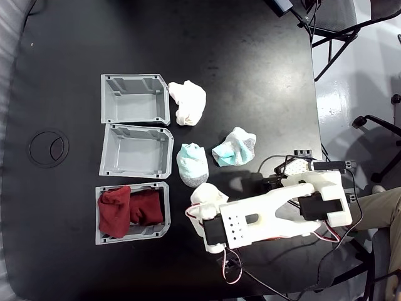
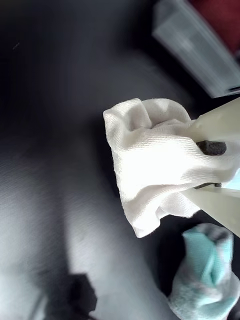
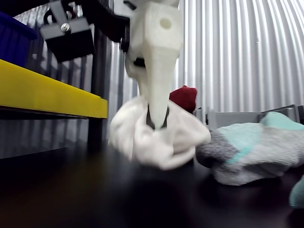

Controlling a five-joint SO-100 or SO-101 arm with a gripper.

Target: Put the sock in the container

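The bunched white sock (image 1: 208, 194) sits low over the black table, just right of the lowest grey bin. My gripper (image 1: 203, 210) is shut on it. In the wrist view the fingers come in from the right, and the gripper (image 2: 210, 167) pinches a fold of the sock (image 2: 150, 165). The other view shows the gripper (image 3: 156, 118) pointing down into the sock (image 3: 166, 137), whose underside is at or just above the tabletop. Three grey ribbed bins stand in a column at the left: top (image 1: 106, 98), middle (image 1: 108, 150) and bottom (image 1: 99, 216).
The bottom bin holds dark red socks (image 1: 128, 210); the other two show bare floors. A longer folded white sock (image 1: 188, 101) lies right of the top bin. Two mint-green and grey socks (image 1: 192, 164) (image 1: 235, 148) lie just above my gripper. Cables trail at the lower right.
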